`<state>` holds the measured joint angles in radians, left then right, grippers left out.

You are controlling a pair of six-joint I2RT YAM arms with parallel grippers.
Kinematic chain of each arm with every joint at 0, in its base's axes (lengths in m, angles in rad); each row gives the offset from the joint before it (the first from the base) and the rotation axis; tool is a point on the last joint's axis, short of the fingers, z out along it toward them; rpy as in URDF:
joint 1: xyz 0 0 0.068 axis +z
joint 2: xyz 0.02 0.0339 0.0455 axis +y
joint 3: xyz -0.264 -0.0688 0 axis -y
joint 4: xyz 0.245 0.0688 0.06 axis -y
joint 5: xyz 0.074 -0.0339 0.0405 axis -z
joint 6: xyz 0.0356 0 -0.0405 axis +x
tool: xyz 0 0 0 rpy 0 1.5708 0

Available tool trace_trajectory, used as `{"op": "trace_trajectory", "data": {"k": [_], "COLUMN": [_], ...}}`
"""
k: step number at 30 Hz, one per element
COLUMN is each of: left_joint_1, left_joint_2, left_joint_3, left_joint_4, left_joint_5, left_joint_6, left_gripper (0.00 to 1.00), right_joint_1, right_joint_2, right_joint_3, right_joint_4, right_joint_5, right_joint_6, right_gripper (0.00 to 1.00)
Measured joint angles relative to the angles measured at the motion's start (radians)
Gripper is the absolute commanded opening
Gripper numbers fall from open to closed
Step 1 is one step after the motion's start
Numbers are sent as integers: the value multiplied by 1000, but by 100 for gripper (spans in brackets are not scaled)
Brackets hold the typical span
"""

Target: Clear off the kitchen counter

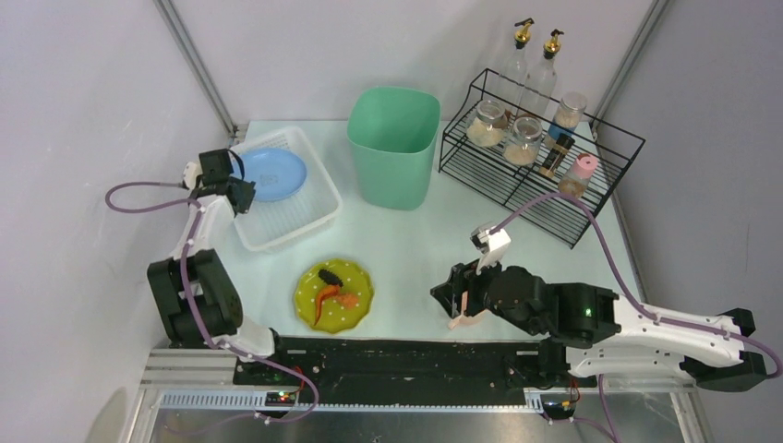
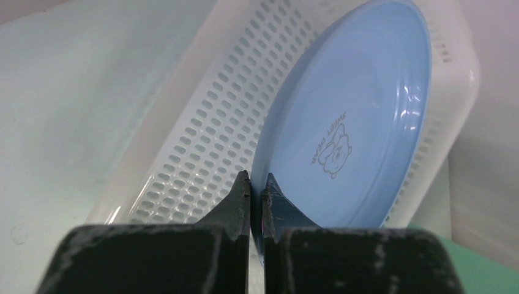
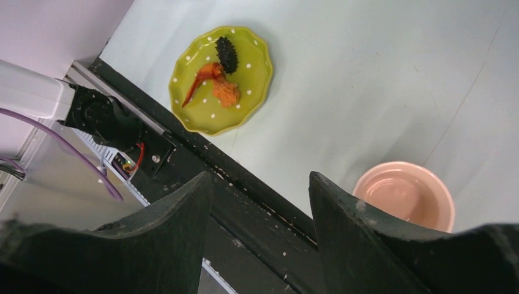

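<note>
The kitchen counter [image 1: 406, 249] is pale mint-white with a black rail along its front. My left gripper [image 1: 242, 194] is shut on the rim of a blue plate [image 1: 272, 173], which it holds over the white perforated basket [image 1: 305, 217]. In the left wrist view the fingertips [image 2: 257, 180] pinch the plate's edge [image 2: 355, 116]. My right gripper [image 1: 452, 300] is open and empty near the front rail, just above a pink bowl [image 3: 407, 196], which lies beside its right finger. A yellow-green dotted plate [image 1: 333, 295] with food scraps sits front-centre and also shows in the right wrist view [image 3: 221, 79].
A tall green bin [image 1: 394, 143] stands at the back centre. A black wire rack [image 1: 540, 171] at the back right holds jars, with two bottles behind it. The front rail [image 3: 245, 184] lies under my right gripper [image 3: 260, 180].
</note>
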<state>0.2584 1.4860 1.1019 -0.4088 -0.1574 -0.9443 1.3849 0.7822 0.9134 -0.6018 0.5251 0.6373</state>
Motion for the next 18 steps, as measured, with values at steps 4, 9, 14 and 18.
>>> {"op": "trace_trajectory", "data": {"k": [4, 9, 14, 18], "left_joint_1": [-1, -2, -5, -12], "left_joint_2": [82, 142, 191, 225], "left_joint_3": [32, 91, 154, 180], "left_joint_4": [3, -2, -1, -2], "left_joint_5": [-34, -80, -101, -103], "left_joint_6": [-50, -74, -86, -90], "left_gripper": [0, 9, 8, 8], "right_joint_1": [2, 4, 4, 4], "right_joint_2": [-34, -48, -44, -28], "right_joint_3": [-39, -56, -57, -58], "right_joint_4": [-19, -29, -27, -20], "right_joint_5": [0, -1, -3, -3], "right_joint_6": [18, 26, 25, 25], "right_gripper": [63, 63, 63, 63]}}
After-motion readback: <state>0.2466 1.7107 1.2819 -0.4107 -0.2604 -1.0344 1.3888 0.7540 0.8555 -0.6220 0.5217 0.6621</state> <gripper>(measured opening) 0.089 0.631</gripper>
